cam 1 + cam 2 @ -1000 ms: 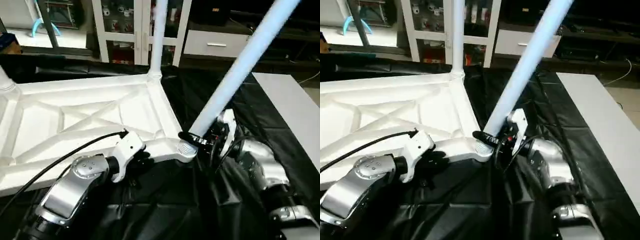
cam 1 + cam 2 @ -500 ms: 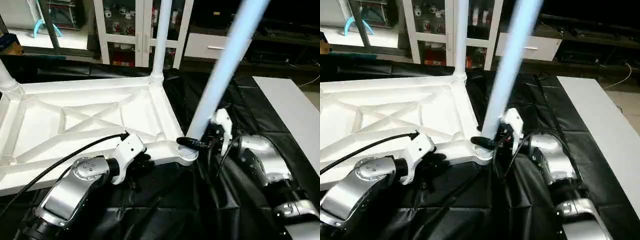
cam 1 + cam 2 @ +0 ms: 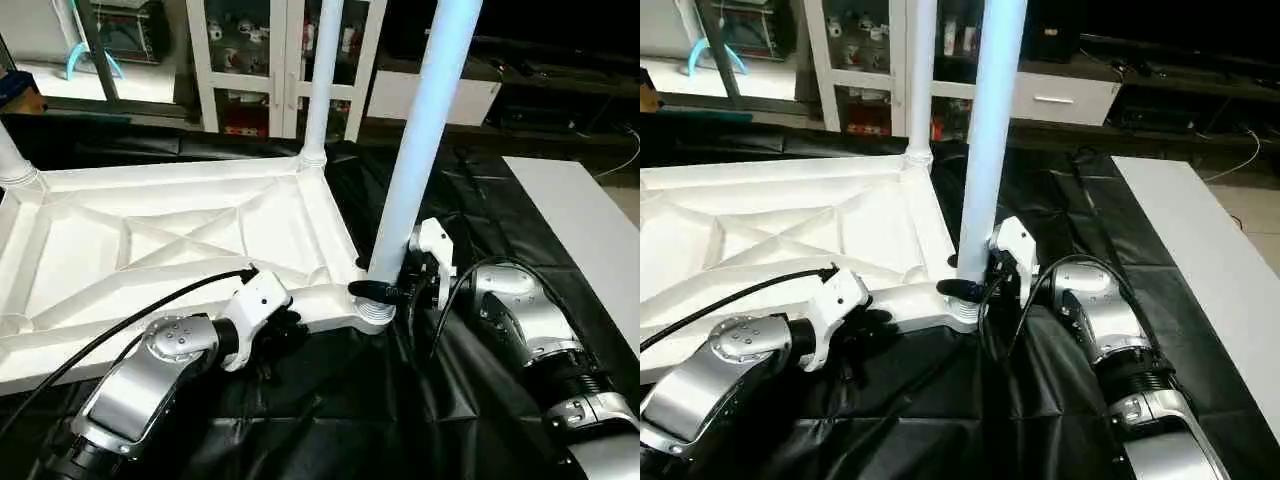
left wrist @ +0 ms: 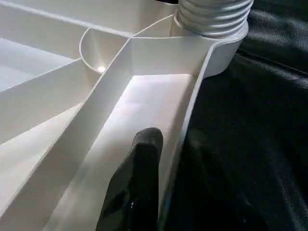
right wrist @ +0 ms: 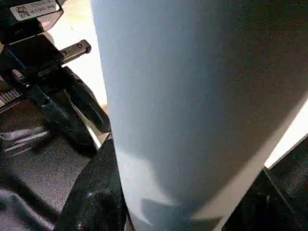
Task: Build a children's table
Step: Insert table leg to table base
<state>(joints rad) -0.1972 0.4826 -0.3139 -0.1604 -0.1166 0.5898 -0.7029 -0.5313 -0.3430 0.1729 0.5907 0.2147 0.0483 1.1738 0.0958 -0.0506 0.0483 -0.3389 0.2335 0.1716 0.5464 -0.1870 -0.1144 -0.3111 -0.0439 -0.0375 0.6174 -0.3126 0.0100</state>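
Black sheeting (image 3: pixel 330 420) underlies table top (image 3: pixel 180 230); no writing legible.

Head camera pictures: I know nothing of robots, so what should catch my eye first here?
A tall white leg stands upright in the near corner socket of the upturned tabletop, with the right gripper clamped on its base. The left gripper pinches the tabletop's near rim. Another leg already stands at the far corner.
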